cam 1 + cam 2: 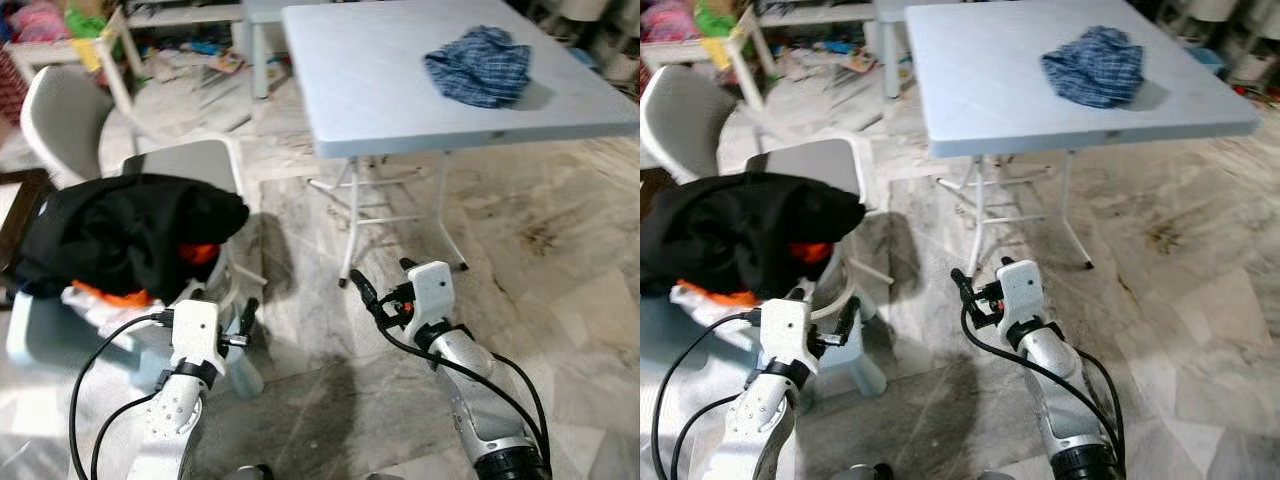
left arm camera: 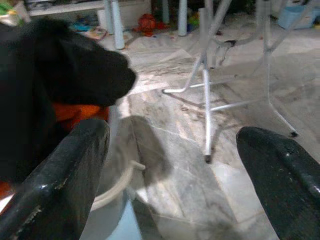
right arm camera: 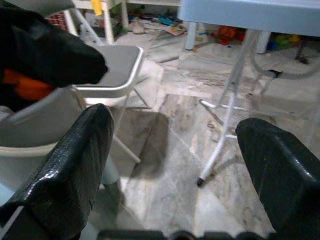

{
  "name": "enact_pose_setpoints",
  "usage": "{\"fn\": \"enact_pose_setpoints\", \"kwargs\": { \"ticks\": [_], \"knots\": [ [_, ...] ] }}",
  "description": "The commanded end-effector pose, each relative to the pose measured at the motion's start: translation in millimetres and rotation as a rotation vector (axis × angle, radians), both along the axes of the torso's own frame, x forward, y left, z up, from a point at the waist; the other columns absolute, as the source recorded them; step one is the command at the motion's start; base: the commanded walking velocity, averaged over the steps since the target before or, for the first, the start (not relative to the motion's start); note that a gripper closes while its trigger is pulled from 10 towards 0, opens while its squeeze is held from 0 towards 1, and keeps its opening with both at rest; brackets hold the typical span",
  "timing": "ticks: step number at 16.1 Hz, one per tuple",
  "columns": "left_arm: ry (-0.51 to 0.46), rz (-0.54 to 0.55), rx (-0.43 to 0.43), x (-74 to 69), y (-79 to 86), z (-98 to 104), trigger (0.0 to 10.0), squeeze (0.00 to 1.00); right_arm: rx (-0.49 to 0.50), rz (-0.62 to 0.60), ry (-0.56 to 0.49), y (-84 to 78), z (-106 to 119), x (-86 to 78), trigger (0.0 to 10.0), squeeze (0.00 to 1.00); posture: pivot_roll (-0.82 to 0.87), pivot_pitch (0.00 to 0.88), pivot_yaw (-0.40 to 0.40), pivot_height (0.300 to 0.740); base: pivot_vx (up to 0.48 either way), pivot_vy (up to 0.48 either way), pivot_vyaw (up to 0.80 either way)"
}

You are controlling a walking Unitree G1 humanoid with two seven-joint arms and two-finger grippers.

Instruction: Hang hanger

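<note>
No hanger can be made out. A heap of black clothing [image 1: 130,232] with orange cloth [image 1: 112,295] under it lies on a pale container at my left. My left gripper [image 1: 245,322] hovers low beside that heap, open, nothing between its fingers [image 2: 60,190]; the black clothing [image 2: 55,80] is just off one finger. My right gripper [image 1: 380,275] is held out over the floor in front of the table legs, open and empty, with its fingers [image 3: 75,170] wide apart. A blue checked cloth [image 1: 480,64] lies crumpled on the white folding table [image 1: 380,90].
A white chair [image 1: 190,160] stands behind the clothing heap. The table's thin metal legs [image 1: 352,215] reach the marble floor [image 1: 560,290] just ahead of my right gripper. Toys and clutter [image 1: 80,25] line the far wall.
</note>
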State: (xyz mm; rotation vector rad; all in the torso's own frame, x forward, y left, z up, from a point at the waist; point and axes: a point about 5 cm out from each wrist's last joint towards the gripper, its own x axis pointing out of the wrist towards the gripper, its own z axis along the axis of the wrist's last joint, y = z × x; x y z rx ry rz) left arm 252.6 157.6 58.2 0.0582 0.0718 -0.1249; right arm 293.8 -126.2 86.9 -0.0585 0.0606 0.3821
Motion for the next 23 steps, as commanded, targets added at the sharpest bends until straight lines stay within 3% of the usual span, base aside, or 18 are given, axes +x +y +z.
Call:
{"fn": "enact_pose_setpoints", "kwargs": {
  "ticks": [1, 6, 15, 21, 23],
  "knots": [
    [0.007, -0.011, -0.007, -1.6, -1.7, -2, 10.0, 0.00, -0.002, 0.000, 0.009, -1.3, -3, -1.8, 10.0, 0.00, -0.13, 0.112, -0.042, 0.740, 0.000, 0.000, 0.00],
    [0.005, -0.024, -0.017, -3.1, -6.0, -2, 10.0, 0.00, -0.012, 0.010, 0.002, -1.1, -3, -4.7, 10.0, 0.00, -0.14, 0.122, -0.042, 0.740, 0.182, 0.000, 0.09],
    [0.016, -0.043, -0.018, -0.6, -11.5, -5, 10.0, 0.00, -0.019, 0.012, -0.003, -0.9, -2, -5.4, 10.0, 0.00, -0.15, 0.121, -0.037, 0.740, 0.445, 0.000, 0.73],
    [0.031, -0.043, -0.030, -2.4, -15.4, -8, 10.0, 0.00, -0.024, 0.022, -0.001, 0.3, -4, -8.8, 10.0, 0.00, -0.15, 0.131, -0.039, 0.740, 0.367, 0.000, 0.44],
    [0.015, -0.023, 0.012, -1.3, -13.2, -6, 10.0, 0.00, -0.022, 0.025, -0.002, 1.3, -3, -8.2, 10.0, 0.00, -0.15, 0.134, -0.038, 0.740, 0.000, 0.000, 0.00]
  ]
}}
